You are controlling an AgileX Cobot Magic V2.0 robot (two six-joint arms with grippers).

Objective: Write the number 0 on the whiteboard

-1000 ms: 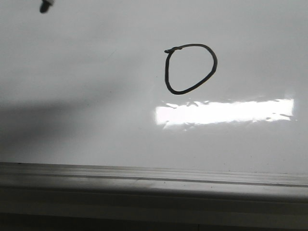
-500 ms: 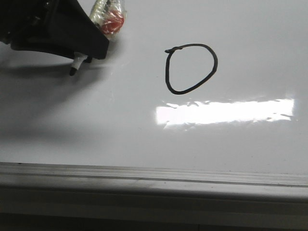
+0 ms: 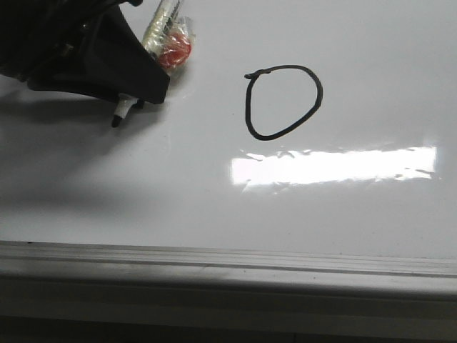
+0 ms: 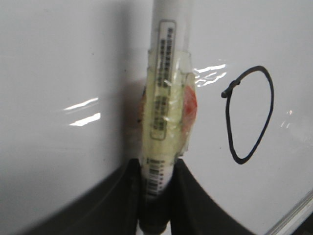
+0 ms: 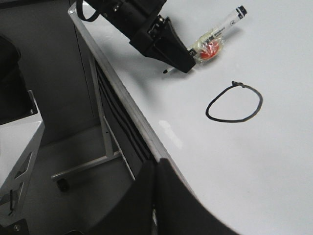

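The marker [image 4: 164,98] carries a white label with a barcode and lines of small print along its barrel, too fine and blurred to read; clear tape wraps the barrel over something red-orange at its side. The whiteboard [image 3: 357,236] is glossy white, with a bright rectangular light reflection [image 3: 334,166] lying just below the drawn figure in the front view, and a grey metal frame edge [image 3: 228,266] runs along its near side. From the right wrist view the board's edge stands on a metal stand with a wheeled foot [image 5: 62,184] over a grey floor, and a white angled part sits at the left edge of that picture. The number 0 [image 3: 283,102] is a black marker loop, a lopsided oval that is wider at its top and narrows toward its lower left, with a small overlapping tail at its top left; it sits on the board's open white area, to the right of the marker and well apart from its tip. The left gripper [image 3: 136,96] is clamped on the marker, its dark fingers [image 4: 193,196] pressing the barrel from both sides, and the black tip [image 3: 116,120] points down at the board by its own shadow; whether it touches cannot be told. The right gripper [image 5: 155,196] is over the board's near edge, its two dark fingers pressed together with nothing between them.
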